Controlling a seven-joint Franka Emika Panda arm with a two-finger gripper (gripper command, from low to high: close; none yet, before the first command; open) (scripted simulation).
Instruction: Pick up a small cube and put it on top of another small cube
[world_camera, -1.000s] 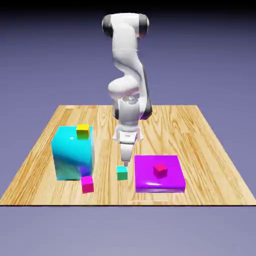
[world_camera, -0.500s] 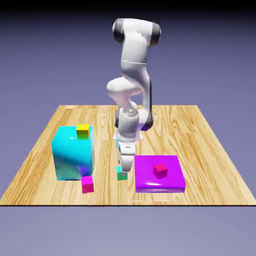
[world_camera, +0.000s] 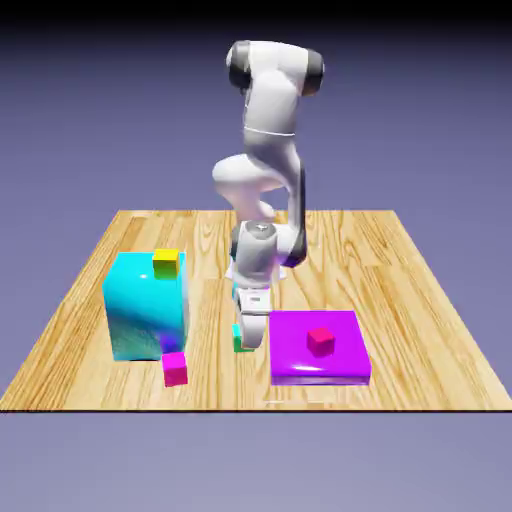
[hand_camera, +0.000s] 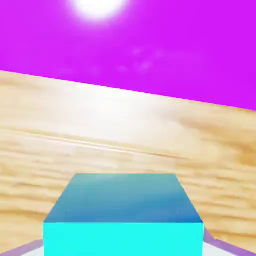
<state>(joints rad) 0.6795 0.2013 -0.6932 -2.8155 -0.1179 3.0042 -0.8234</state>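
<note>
So the gripper (world_camera: 252, 343) is closed on the little teal cube (hand_camera: 123, 240), which sits right between the fingertips, down at table level, just beside the purple slab (world_camera: 318, 375). What matters next is where the target is: the bright pink cube (world_camera: 175, 369) lies off toward the exterior view's left and a bit closer to the camera, next to the big cyan block (world_camera: 146, 310). I'd say lift first, then swing across that way (not toward the slab, where the redder cube (world_camera: 320, 341) is the wrong one).
</note>
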